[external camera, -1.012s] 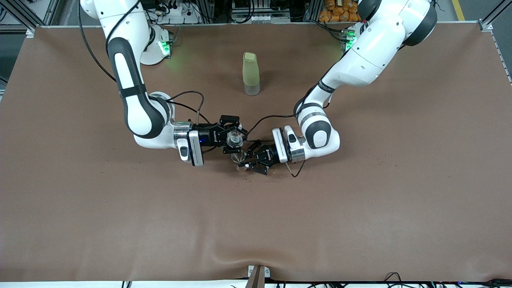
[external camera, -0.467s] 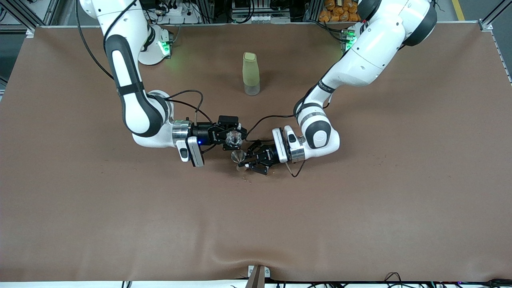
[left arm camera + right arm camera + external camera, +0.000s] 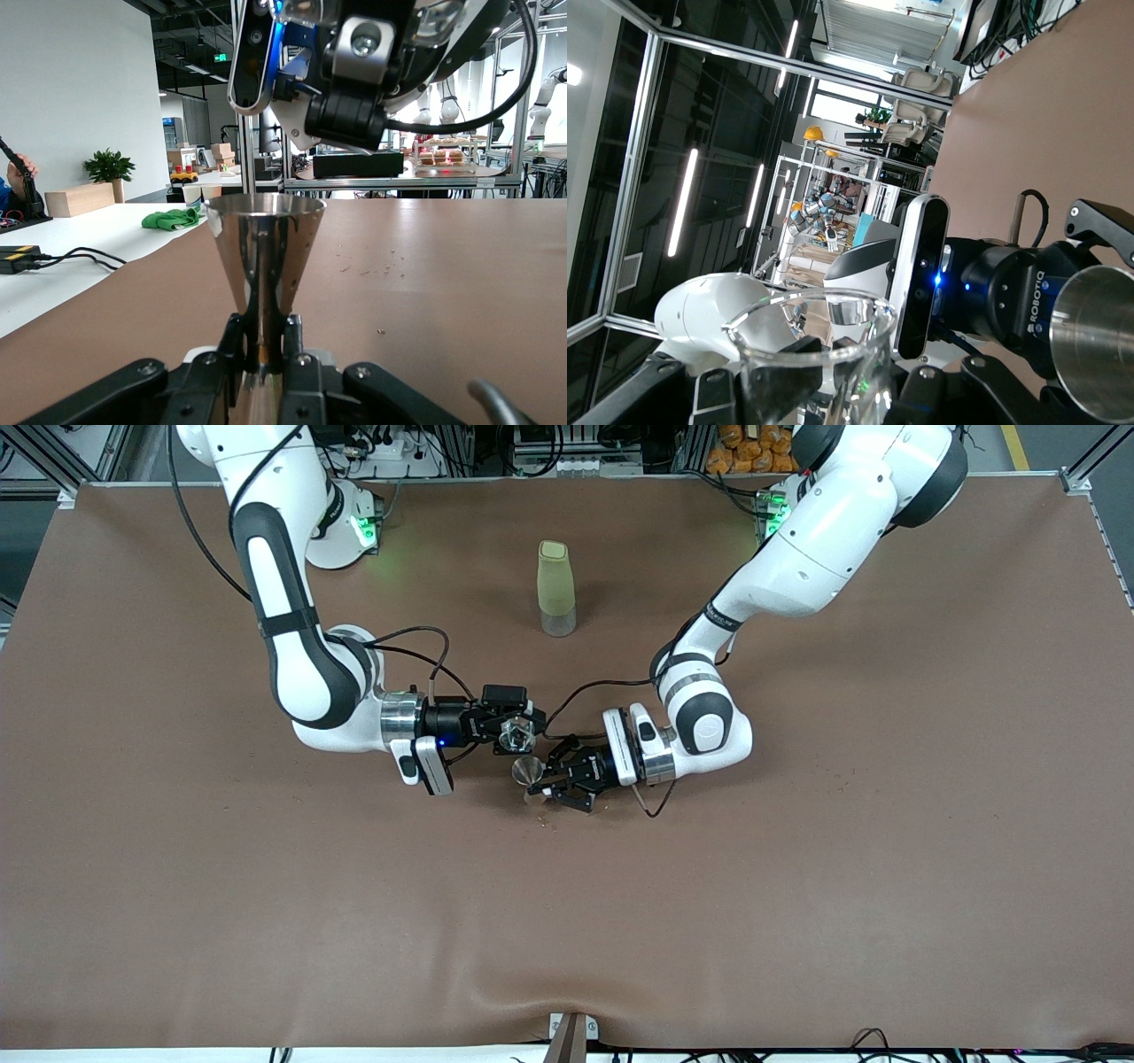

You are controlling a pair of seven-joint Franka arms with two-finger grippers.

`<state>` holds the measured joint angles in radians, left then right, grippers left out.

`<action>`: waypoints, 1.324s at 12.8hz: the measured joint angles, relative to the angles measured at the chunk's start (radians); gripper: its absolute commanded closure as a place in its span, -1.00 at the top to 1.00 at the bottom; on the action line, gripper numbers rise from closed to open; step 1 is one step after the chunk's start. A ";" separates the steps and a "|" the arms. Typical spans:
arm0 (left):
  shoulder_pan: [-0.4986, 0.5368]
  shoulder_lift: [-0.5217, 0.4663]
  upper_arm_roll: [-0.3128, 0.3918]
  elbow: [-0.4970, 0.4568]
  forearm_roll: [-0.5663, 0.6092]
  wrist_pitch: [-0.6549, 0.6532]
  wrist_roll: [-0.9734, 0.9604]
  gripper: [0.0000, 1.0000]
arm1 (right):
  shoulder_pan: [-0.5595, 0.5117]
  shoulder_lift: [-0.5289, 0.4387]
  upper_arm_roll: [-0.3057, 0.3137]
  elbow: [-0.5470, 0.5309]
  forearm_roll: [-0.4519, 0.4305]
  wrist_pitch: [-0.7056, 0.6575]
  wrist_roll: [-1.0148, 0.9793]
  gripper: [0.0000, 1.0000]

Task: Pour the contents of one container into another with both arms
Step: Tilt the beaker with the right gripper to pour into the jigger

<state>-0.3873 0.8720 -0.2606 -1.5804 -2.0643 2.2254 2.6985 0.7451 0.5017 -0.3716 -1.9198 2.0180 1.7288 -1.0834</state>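
Note:
My right gripper (image 3: 516,734) is shut on a clear glass cup (image 3: 517,732) and holds it tipped well over, high above the table. In the right wrist view the glass cup (image 3: 815,354) fills the space between the fingers of the right gripper (image 3: 819,390). Beside and slightly below it stands an upright steel hourglass-shaped jigger (image 3: 529,771), with my left gripper (image 3: 539,782) shut on its narrow waist. The left wrist view shows the jigger (image 3: 264,248) pinched in the left gripper (image 3: 263,341), its mouth up. The jigger (image 3: 1099,345) also shows in the right wrist view. No stream is visible.
A tall pale green bottle (image 3: 556,589) with a clear base stands upright farther from the front camera, between the two arm bases. A few crumbs (image 3: 549,824) lie on the brown table cover (image 3: 797,886) just nearer the camera than the jigger. Cables trail from both wrists.
My right wrist has rolled further, tipping the glass cup more toward the jigger. The left arm and the jigger have stayed still.

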 measured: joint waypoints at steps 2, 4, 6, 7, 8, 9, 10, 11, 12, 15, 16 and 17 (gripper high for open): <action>-0.005 0.000 0.000 0.000 0.000 0.000 0.000 -1.00 | 0.000 0.000 -0.001 0.000 0.002 0.000 0.048 -1.00; -0.008 0.000 -0.002 0.000 0.000 0.000 0.000 -1.00 | 0.000 0.000 -0.001 0.000 0.009 0.000 0.080 -1.00; -0.009 0.000 -0.003 0.000 0.000 0.000 0.000 -1.00 | 0.000 0.000 -0.001 0.000 0.016 0.000 0.115 -1.00; -0.009 0.000 -0.003 0.000 0.000 0.000 0.000 -1.00 | 0.000 0.000 -0.001 0.000 0.018 0.000 0.131 -1.00; -0.009 0.000 -0.003 0.000 0.000 0.000 0.000 -1.00 | 0.000 0.000 -0.001 0.000 0.018 0.000 0.146 -1.00; -0.009 0.000 -0.003 0.000 0.000 0.000 0.000 -1.00 | 0.000 0.000 -0.001 0.000 0.018 0.000 0.158 -1.00; -0.009 0.000 -0.003 0.000 0.000 0.000 0.000 -1.00 | 0.000 0.000 -0.001 0.000 0.018 0.000 0.167 -1.00; -0.009 0.000 -0.003 0.000 0.000 0.000 0.000 -1.00 | 0.000 0.000 -0.001 0.000 0.018 0.000 0.171 -1.00; -0.008 0.000 -0.003 0.000 0.000 0.000 0.000 -1.00 | 0.000 0.000 -0.001 0.000 0.018 0.000 0.174 -1.00; -0.008 0.000 -0.003 0.000 0.000 0.000 0.000 -1.00 | 0.000 0.000 -0.001 -0.001 0.018 -0.001 0.214 -1.00; -0.008 0.000 -0.003 0.000 0.000 0.000 0.000 -1.00 | 0.000 0.000 -0.001 -0.001 0.018 -0.005 0.230 -1.00; -0.008 0.000 -0.003 0.000 0.000 0.000 0.000 -1.00 | 0.000 0.000 -0.001 -0.001 0.018 -0.008 0.243 -1.00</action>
<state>-0.3954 0.8723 -0.2632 -1.5800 -2.0643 2.2254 2.6985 0.7450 0.5012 -0.3730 -1.9206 2.0365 1.7208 -0.8407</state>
